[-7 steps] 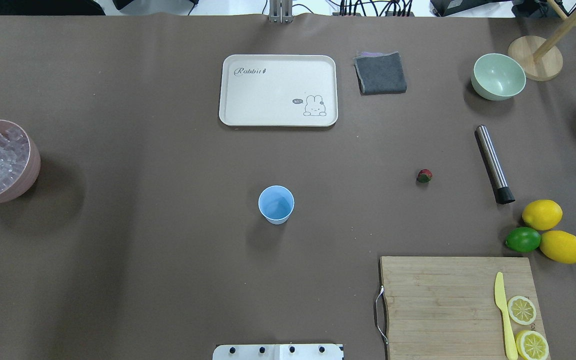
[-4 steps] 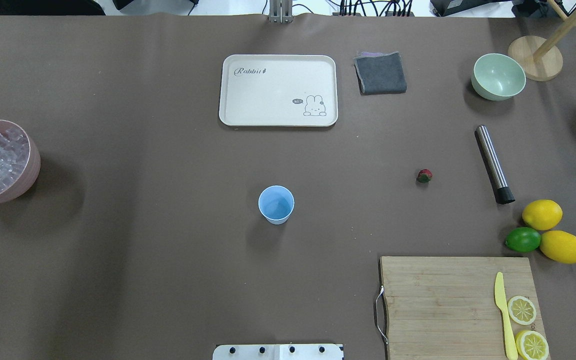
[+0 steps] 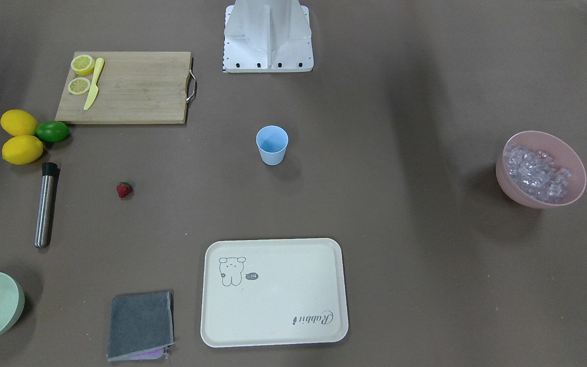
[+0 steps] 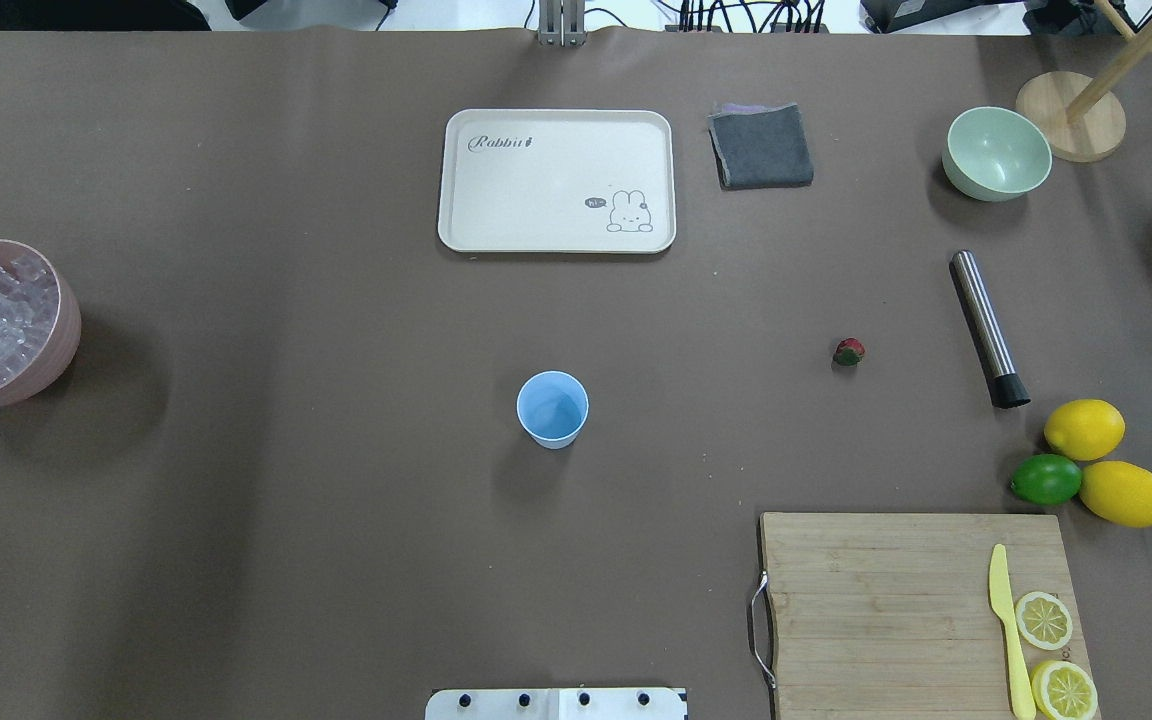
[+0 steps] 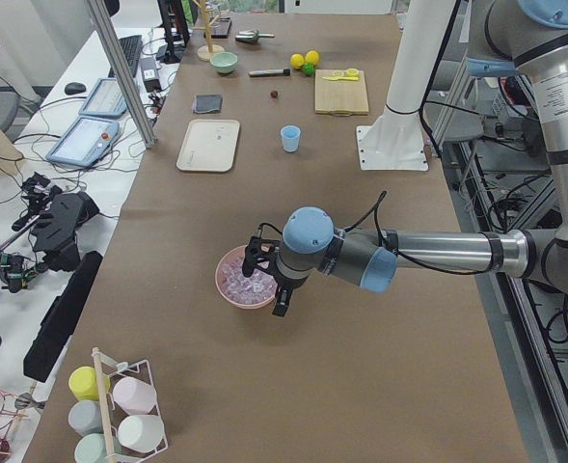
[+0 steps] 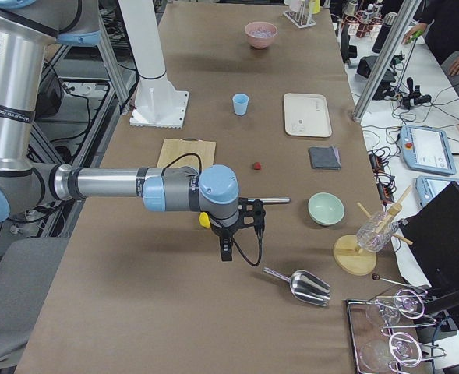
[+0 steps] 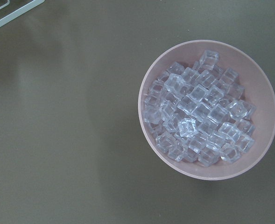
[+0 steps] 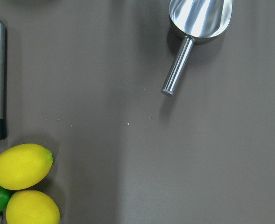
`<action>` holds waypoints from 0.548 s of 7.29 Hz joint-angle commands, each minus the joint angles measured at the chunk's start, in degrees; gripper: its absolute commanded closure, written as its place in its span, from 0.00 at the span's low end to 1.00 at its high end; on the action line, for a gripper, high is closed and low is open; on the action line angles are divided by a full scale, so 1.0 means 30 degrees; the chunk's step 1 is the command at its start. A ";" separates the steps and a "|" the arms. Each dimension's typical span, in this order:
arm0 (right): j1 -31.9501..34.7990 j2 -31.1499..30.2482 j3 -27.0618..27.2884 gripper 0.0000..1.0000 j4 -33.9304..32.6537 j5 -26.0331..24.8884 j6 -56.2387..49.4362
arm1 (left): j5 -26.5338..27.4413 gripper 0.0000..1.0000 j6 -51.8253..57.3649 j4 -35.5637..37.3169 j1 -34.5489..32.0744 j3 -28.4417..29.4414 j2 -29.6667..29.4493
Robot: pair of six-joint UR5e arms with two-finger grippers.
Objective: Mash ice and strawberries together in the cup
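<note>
The light blue cup (image 4: 552,408) stands upright and empty near the table's middle. The red strawberry (image 4: 848,351) lies on the table to its right, and it also shows in the front-facing view (image 3: 124,189). The ice (image 7: 198,116) fills the pink bowl (image 4: 64,335) at the far left edge. My left gripper (image 5: 276,289) hovers over that bowl and shows only in the exterior left view, and it is open. My right gripper (image 6: 227,245) hangs above the table near the lemons, and it is open too.
A steel muddler (image 4: 988,328) lies right of the strawberry. Two lemons (image 4: 1084,428) and a lime (image 4: 1046,479) sit beside the cutting board (image 4: 876,600), which holds a knife and lemon slices. A metal scoop (image 8: 198,23), a tray (image 4: 556,180), a grey cloth (image 4: 761,146) and a green bowl (image 4: 996,153) are also on the table.
</note>
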 commanded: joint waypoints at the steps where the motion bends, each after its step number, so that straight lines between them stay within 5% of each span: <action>1: 0.0014 0.0035 -0.0267 0.00 0.0034 -0.0263 -0.0011 | 0.0131 0.03 0.0099 -0.0036 -0.0128 0.0062 -0.0050; 4: 0.0014 0.0356 -0.0210 0.00 0.0005 -0.0119 0.0107 | 0.0161 0.02 0.0041 -0.0298 -0.0099 -0.0055 -0.0458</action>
